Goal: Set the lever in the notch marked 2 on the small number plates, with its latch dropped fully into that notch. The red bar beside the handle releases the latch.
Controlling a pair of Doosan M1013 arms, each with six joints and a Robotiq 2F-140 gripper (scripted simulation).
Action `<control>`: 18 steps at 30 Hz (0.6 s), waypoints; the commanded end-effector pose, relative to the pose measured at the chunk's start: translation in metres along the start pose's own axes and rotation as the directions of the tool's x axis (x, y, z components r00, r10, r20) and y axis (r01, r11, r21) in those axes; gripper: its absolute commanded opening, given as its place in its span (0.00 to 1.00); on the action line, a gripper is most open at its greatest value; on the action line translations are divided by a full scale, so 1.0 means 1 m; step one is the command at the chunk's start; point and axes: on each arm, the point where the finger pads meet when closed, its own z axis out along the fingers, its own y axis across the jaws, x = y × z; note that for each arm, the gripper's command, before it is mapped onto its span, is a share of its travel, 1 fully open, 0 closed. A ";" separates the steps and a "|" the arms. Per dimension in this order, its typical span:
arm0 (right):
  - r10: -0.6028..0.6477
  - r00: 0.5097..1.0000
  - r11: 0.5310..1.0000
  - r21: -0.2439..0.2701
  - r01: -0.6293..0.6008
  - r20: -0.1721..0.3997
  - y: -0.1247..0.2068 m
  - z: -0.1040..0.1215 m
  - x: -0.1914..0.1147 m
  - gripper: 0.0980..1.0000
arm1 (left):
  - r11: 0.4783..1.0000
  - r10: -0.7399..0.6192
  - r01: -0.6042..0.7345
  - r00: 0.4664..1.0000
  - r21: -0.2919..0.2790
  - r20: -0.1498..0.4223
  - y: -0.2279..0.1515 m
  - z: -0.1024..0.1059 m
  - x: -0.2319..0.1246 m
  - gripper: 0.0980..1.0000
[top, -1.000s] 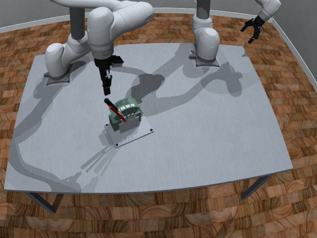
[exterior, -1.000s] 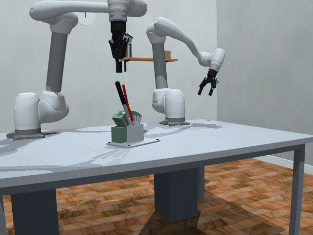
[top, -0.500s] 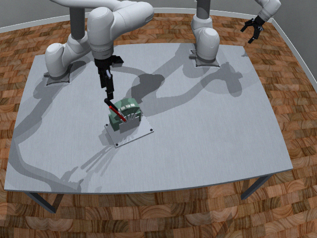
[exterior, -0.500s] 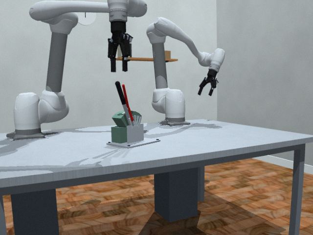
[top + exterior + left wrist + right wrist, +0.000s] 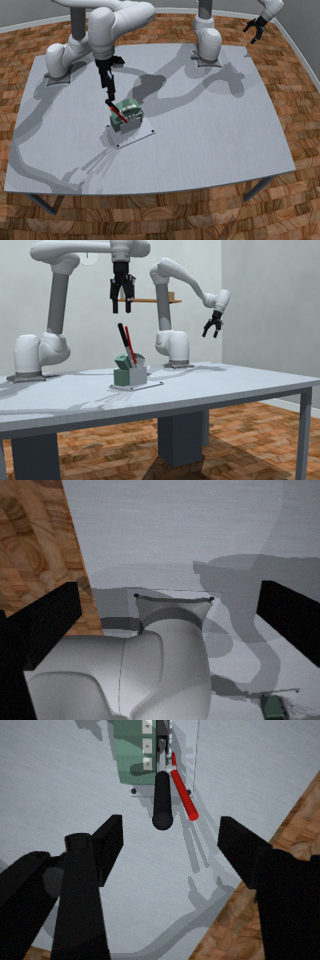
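Observation:
The lever's black handle (image 5: 108,101) (image 5: 122,334) (image 5: 162,800) leans toward the left in the top and exterior views, with the red bar (image 5: 117,113) (image 5: 130,343) (image 5: 185,795) beside it. The green housing (image 5: 115,124) (image 5: 122,376) (image 5: 135,750) carries small number plates (image 5: 129,106) (image 5: 147,745); their digits are too small to read, and the latch's notch cannot be told. My right gripper (image 5: 111,97) (image 5: 121,311) (image 5: 170,830) is partly open and empty, above the handle's end. My left gripper (image 5: 248,36) (image 5: 209,335) (image 5: 169,597) is wide open and empty, far from the lever.
The housing stands on a bolted base plate (image 5: 142,134) (image 5: 155,385) on the grey table (image 5: 206,134) (image 5: 219,384). The left arm's base stands at the table's back right in the top and exterior views, the right arm's at the back left. A shelf (image 5: 149,300) hangs on the wall.

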 end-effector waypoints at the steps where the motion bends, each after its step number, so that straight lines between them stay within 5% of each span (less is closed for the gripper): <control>1: 0.000 1.000 1.000 -0.001 0.000 -0.001 0.000 0.000 0.000 0.57 | 1.000 0.000 0.000 1.000 0.001 -0.001 0.000 -0.001 0.000 1.00; 18: 0.000 1.000 1.000 -0.001 0.000 -0.001 0.000 0.008 0.000 0.57 | 1.000 0.000 0.000 1.000 0.001 -0.001 0.000 -0.001 0.000 1.00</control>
